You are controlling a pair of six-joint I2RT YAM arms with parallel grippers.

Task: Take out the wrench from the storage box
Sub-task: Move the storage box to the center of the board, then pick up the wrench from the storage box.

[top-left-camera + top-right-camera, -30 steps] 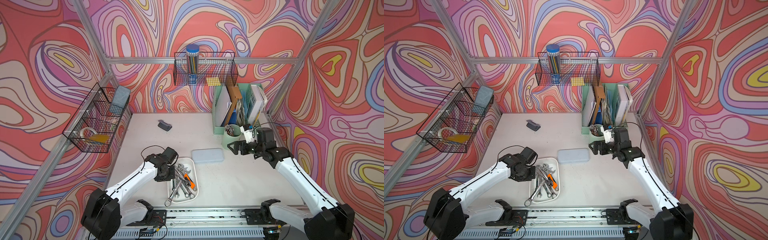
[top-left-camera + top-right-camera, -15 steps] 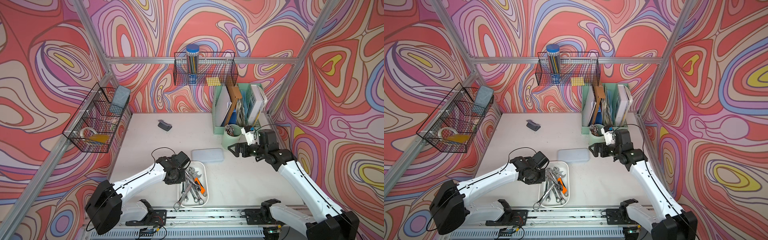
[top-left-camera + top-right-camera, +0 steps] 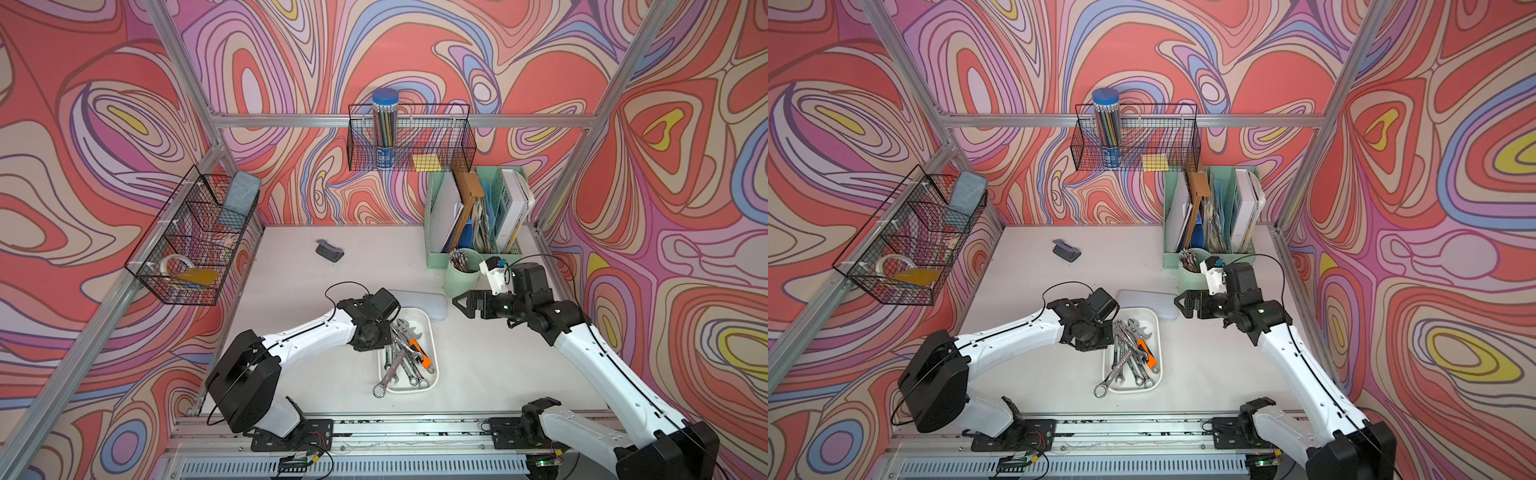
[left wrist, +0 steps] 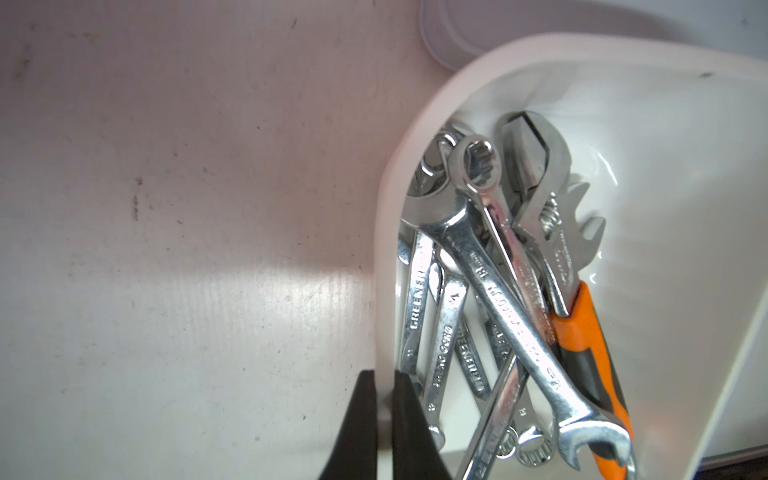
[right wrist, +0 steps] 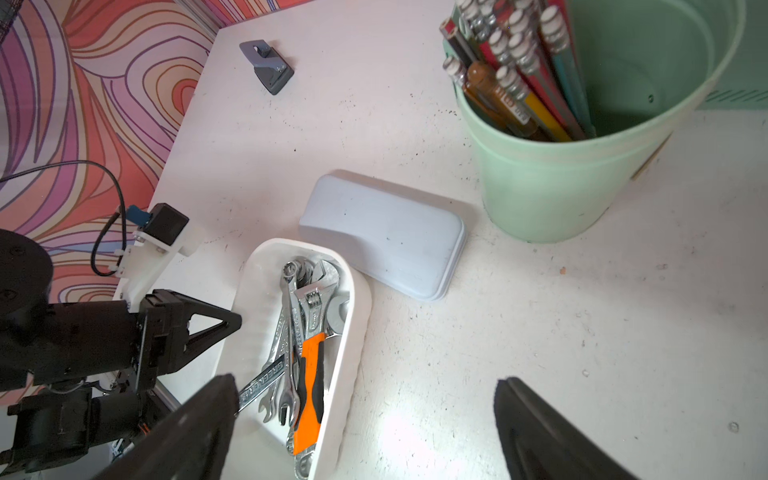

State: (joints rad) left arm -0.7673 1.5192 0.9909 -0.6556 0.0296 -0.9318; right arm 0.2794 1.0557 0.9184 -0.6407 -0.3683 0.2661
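Observation:
The storage box (image 3: pixel 435 365) (image 3: pixel 1153 332) is a shallow white tray near the table's front middle. Several chrome wrenches (image 3: pixel 400 359) (image 3: pixel 1124 355) (image 4: pixel 498 291) (image 5: pixel 291 328) lie heaped in it, with an orange-handled adjustable wrench (image 4: pixel 582 332) (image 5: pixel 309 374). One wrench's ring end (image 3: pixel 379 390) pokes over the near left corner. My left gripper (image 3: pixel 384 334) (image 4: pixel 383 374) is shut on the box's left wall (image 4: pixel 386 291), one finger inside and one outside. My right gripper (image 3: pixel 466 303) (image 5: pixel 365 380) hangs open above bare table to the right of the box, holding nothing.
A flat pale grey-blue case (image 3: pixel 419 300) (image 5: pixel 386 237) touches the box's far end. A green pencil cup (image 3: pixel 460 274) (image 5: pixel 561 178) and a mint file holder (image 3: pixel 473 212) stand at the back right. A grey hole punch (image 3: pixel 329 251) lies far left. Wire baskets (image 3: pixel 195 241) hang on the walls.
My left gripper has slid the storage box and its wrenches to the right across the table. The right gripper has stayed open, drifting slightly.

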